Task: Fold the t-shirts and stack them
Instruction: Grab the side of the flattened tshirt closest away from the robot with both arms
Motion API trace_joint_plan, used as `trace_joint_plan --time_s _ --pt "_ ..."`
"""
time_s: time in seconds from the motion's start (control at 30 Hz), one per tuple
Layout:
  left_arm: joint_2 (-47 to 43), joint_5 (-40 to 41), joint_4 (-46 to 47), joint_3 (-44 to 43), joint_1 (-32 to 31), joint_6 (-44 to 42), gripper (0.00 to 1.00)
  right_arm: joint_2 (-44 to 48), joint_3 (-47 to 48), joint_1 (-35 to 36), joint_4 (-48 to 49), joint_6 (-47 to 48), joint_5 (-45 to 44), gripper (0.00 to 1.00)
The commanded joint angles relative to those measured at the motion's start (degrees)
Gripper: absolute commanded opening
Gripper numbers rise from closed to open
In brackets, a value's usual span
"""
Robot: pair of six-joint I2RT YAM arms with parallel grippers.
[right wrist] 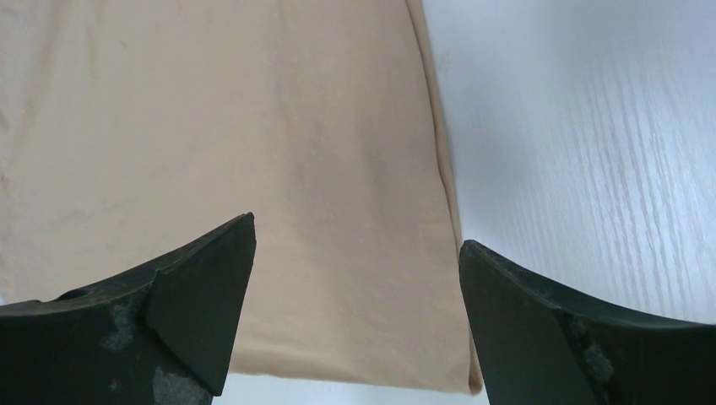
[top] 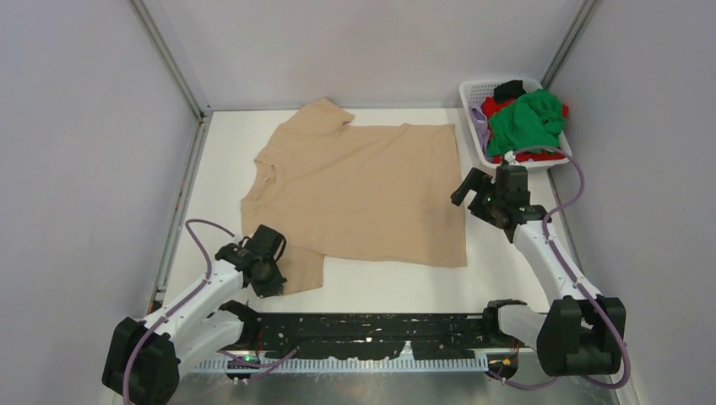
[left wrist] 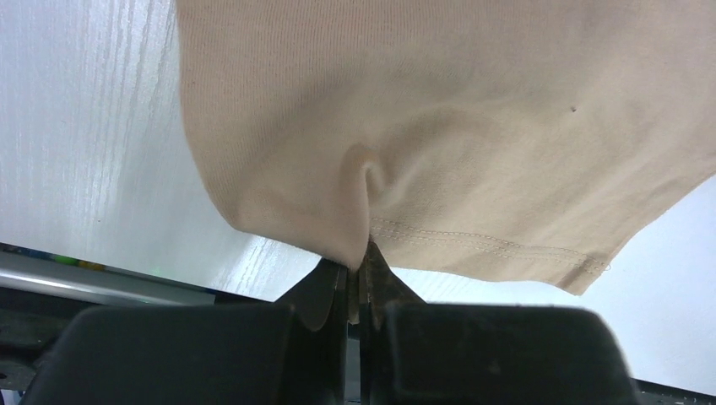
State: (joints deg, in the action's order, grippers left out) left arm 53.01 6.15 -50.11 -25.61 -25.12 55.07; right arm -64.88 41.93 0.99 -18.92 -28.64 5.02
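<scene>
5 t-shirts are in view, along with 1 basket and 2 grippers. 1 beige t-shirt (top: 363, 190) lies spread flat in the middle of the white desk (top: 397, 287), its collar toward the left of the top frame and its bottom hem toward the right. The other 4 are bunched in the white mesh basket (top: 474, 89) at the upper right. There, 1 green t-shirt (top: 528, 122) lies on top, 1 red t-shirt (top: 540, 157) under it, 1 lilac t-shirt (top: 480, 126) against the left wall and 1 black t-shirt (top: 509, 89) at the far end. The left gripper (left wrist: 359, 270), at the lower left of the top frame, is clamped on the beige t-shirt's near sleeve by its stitched hem, and the cloth puckers above the closed fingers. The right gripper (right wrist: 356, 232), just in front of the basket, has its jaws spread wide and holds nothing. It hangs over the shirt's right edge, 1 finger above cloth and 1 above bare desk.
</scene>
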Motion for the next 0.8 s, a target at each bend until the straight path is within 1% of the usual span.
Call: trace_joint_plan --time_s 0.0,0.13,0.2,0.27,0.43,0.53,0.57,0.6,0.77 --pt "0.0 -2.2 1.1 -1.4 -0.2 -1.4 0.0 4.6 0.0 -0.1 -12.8 -1.6 -2.7 0.98" --pt "-2.0 -3.4 0.1 -1.0 -0.2 -1.8 0.0 9.3 -4.4 -0.2 -20.4 -5.1 -4.0 0.98" --pt "-2.7 -4.3 -0.4 -0.9 -0.2 -2.3 0.0 12.1 -7.0 -0.2 -21.7 -6.9 -3.8 0.99" --pt "-3.4 -4.5 -1.5 -0.8 -0.2 -3.1 0.0 14.6 -8.9 -0.2 -22.8 -8.5 -3.4 0.97" --pt "-4.0 -5.3 -2.2 -0.7 -0.2 -5.0 0.0 18.3 -12.8 -0.1 -24.9 -10.3 -1.9 0.82" --pt "-3.2 -5.9 -1.0 -0.6 -0.2 -5.7 0.0 18.1 -15.2 -0.1 -23.9 -10.7 -0.4 0.71" --pt "-2.8 -5.9 -0.9 -0.7 -0.2 -5.9 0.0 17.4 -15.7 0.0 -22.8 -11.1 -0.2 0.69" --pt "-2.6 -5.9 -0.8 -0.8 -0.2 -6.2 0.0 17.0 -16.6 0.1 -22.0 -11.3 0.4 0.65" --pt "-2.1 -5.9 -1.0 -0.4 -0.1 -6.1 0.0 12.3 -18.3 1.3 -15.1 -12.0 1.4 0.57"
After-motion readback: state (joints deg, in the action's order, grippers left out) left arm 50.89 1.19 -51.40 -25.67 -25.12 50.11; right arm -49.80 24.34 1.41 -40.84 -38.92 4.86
